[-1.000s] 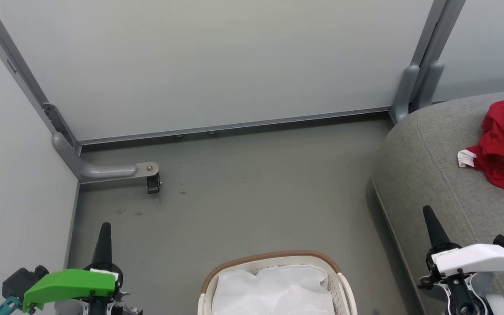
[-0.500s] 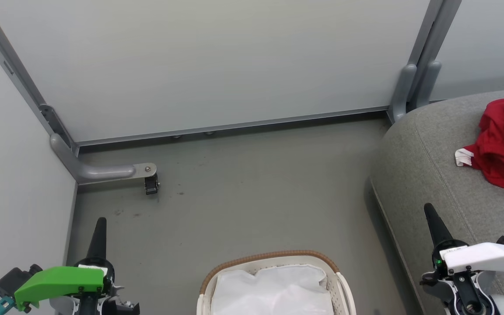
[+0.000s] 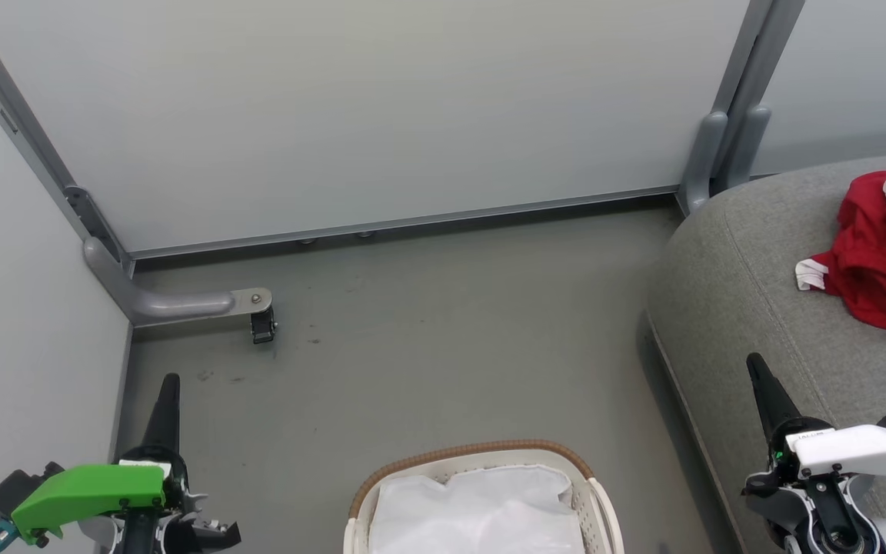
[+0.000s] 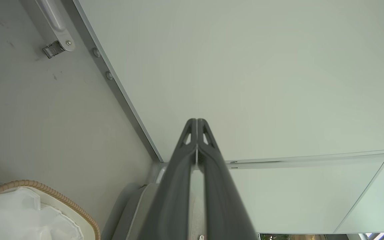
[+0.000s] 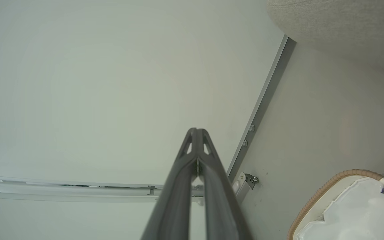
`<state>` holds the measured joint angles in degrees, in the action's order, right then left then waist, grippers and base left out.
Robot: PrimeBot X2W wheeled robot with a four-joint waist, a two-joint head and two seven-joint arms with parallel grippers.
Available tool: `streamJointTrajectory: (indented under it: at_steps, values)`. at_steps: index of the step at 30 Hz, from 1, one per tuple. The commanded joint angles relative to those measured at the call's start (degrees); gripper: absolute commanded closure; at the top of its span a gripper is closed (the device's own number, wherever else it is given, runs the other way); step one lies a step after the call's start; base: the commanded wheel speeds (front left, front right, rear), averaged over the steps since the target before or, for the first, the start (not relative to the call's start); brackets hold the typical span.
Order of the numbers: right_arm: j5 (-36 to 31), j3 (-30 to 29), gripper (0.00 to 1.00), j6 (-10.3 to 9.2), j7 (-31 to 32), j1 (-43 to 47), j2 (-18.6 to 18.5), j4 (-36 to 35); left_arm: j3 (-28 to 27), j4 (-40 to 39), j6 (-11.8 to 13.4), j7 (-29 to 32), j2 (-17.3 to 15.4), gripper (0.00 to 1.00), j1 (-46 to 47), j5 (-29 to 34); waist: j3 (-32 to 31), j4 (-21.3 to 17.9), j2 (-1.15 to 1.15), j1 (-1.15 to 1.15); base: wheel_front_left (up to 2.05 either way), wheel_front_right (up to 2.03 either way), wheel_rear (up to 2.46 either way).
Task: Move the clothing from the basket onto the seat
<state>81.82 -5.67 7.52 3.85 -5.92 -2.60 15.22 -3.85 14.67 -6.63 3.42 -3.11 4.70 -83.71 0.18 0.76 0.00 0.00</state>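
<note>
Red clothing (image 3: pixel 870 261) heaped on seat (image 3: pixel 743 308), far R of head view, well apart from basket (image 3: pixel 470 452). Basket on floor (image 3: pixel 443 346), bottom centre, w/ white liner (image 3: pixel 474 512) inside. L gripper (image 3: pixel 168 381) at lower L above floor, fingers pressed together, tips touching, empty. R gripper (image 3: pixel 755 360) at lower R, seen against seat's edge, likewise closed tip to tip, empty. Both pointing toward pale wall panel (image 3: pixel 381 108).

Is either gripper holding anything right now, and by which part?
Nothing is held. The left gripper and right gripper are both shut on nothing; the clothing lies on the seat.
</note>
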Motion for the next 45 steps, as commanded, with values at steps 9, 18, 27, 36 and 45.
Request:
streamJointTrajectory:
  at_steps: [9,18,27,36,45]
  values:
    - [4.7,-0.5,1.0,-0.03,1.3,-0.5,-0.4,-0.9,-1.1,-0.6,-0.6,1.2,-0.3,1.0,1.6,-4.2,0.0,-0.3,0.0,0.0,0.0,0.0,0.0]
    - [8.3,-0.8,1.0,-0.03,2.2,-0.5,-0.4,-1.2,-1.9,-0.7,-0.9,2.2,-0.3,1.0,1.8,-7.2,0.0,-0.6,0.0,0.0,0.0,0.0,0.0]
    - [10.7,-1.0,1.0,-0.03,2.9,-0.4,-0.4,-1.4,-2.4,-0.7,-1.0,2.9,-0.2,1.0,1.8,-9.2,0.0,-0.8,0.0,0.0,0.0,0.0,0.0]
    - [10.7,-1.0,1.0,-0.03,2.9,-0.4,-0.4,-1.4,-2.5,-0.7,-1.0,3.0,-0.2,1.0,1.8,-9.1,0.0,-0.8,0.0,0.0,0.0,0.0,0.0]
    - [10.7,-1.0,1.0,-0.03,2.9,-0.4,-0.4,-1.4,-2.6,-0.7,-1.0,3.0,-0.1,1.0,1.8,-9.0,0.0,-0.8,0.0,0.0,0.0,0.0,0.0]
